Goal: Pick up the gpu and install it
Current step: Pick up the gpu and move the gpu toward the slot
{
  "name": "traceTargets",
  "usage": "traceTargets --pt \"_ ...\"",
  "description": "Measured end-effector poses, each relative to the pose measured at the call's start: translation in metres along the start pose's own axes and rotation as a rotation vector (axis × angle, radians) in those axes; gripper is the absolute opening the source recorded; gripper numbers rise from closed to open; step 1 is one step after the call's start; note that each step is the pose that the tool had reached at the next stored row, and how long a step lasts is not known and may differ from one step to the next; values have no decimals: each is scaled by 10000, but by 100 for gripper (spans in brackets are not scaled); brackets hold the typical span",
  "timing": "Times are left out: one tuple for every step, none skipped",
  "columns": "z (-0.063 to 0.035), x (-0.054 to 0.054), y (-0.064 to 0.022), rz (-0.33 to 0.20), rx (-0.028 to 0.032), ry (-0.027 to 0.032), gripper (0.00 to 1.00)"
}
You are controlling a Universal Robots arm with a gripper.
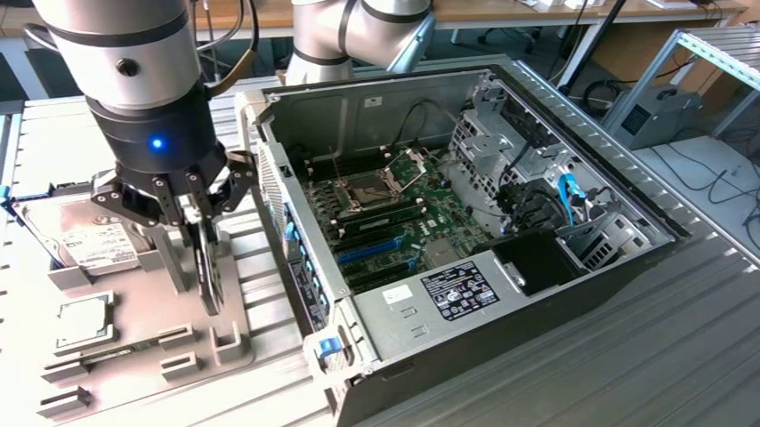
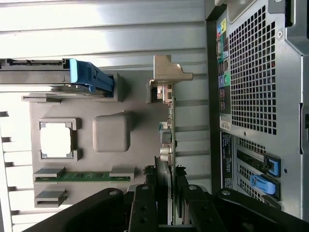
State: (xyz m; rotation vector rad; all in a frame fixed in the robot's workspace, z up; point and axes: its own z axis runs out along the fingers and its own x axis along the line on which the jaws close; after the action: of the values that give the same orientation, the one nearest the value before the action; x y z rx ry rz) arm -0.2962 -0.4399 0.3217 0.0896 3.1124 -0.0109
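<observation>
While the black tool pinches the thin dark gpu edge-on, its angular silver bracket hangs at a moulded grey tray's edge.

A robotics lab: a robot arm over an aluminium-profile bench with an opened computer case, and cable-strewn desks on the far side.

Your end effector grips the gpu by its top edge. The card stands upright above the grey fixture. The open computer case sits just beside it, on the exterior view's right.
</observation>
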Motion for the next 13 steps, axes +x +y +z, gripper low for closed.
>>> traceTargets --pt "-9 0 0 0 -1 -1 27" --pt "-18 0 0 0 -1 -1 27" --pt "-26 -1 0 0 -1 -1 27" --pt "-35 -1 0 0 0 -1 27" --pt "-43 -1 0 0 -1 -1 27" --pt "-53 -2 -1 -1 -1 -1 27" --pt "-66 -2 -1 -1 0 0 27" --pt "-75 -2 -1 -1 -1 -1 27" --pt "-83 -3 -1 -1 -1 0 27" --pt "-90 -3 -1 0 -1 0 27" --pt "-97 -3 -1 0 -1 -1 27" --pt "-103 -3 -1 0 0 0 27" --pt "-108 -3 -1 0 -1 -1 27"
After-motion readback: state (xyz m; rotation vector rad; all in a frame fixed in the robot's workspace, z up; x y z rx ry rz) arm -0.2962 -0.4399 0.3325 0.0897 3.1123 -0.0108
